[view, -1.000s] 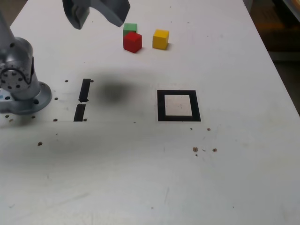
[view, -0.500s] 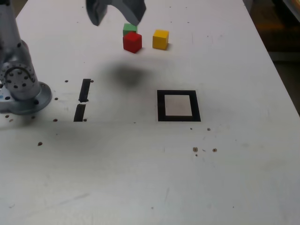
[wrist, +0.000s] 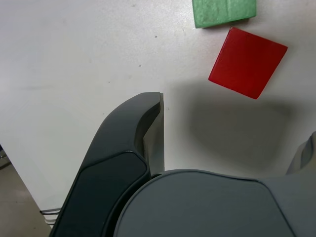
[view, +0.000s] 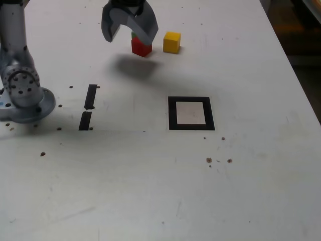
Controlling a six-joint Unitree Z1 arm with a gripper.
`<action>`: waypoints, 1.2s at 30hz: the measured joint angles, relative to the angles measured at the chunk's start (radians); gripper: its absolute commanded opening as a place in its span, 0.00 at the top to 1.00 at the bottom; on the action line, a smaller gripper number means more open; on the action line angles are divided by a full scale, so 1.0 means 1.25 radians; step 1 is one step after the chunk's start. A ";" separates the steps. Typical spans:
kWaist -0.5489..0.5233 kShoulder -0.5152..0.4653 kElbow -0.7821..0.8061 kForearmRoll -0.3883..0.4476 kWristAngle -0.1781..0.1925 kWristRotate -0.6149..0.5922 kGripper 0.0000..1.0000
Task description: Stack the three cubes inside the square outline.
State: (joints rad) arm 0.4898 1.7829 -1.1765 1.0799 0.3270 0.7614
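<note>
Evidently lining up a first pick, the gripper (view: 129,31) hangs with jaws spread wide and empty over the red cube (wrist: 247,62), green cube (wrist: 223,12) touching it, yellow cube (view: 171,42) near, square outline (view: 190,113) well apart.

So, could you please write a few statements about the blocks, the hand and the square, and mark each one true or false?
1. The hand is open and holds nothing. True.
2. The red block sits inside the square outline. False: the square is bare, and the red block lies farther back on the table.
3. In the exterior view, the yellow block stands to the right of the red block. True.
4. The three blocks are already stacked. False: the red and yellow ones each rest on the table, and so does the green block.
5. The green block lies close beside the red one. True.
</note>
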 measured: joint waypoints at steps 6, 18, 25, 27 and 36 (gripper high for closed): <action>0.000 0.035 0.018 -0.063 -0.013 0.000 0.09; 0.015 0.086 0.039 -0.138 -0.003 0.000 0.15; 0.020 0.086 0.028 -0.145 0.015 -0.035 0.44; 0.023 0.086 0.028 -0.145 0.021 -0.045 0.50; 0.023 0.087 0.028 -0.147 0.022 -0.047 0.58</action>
State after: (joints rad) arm 0.5187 1.8913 -1.1420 0.8958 0.3551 0.7023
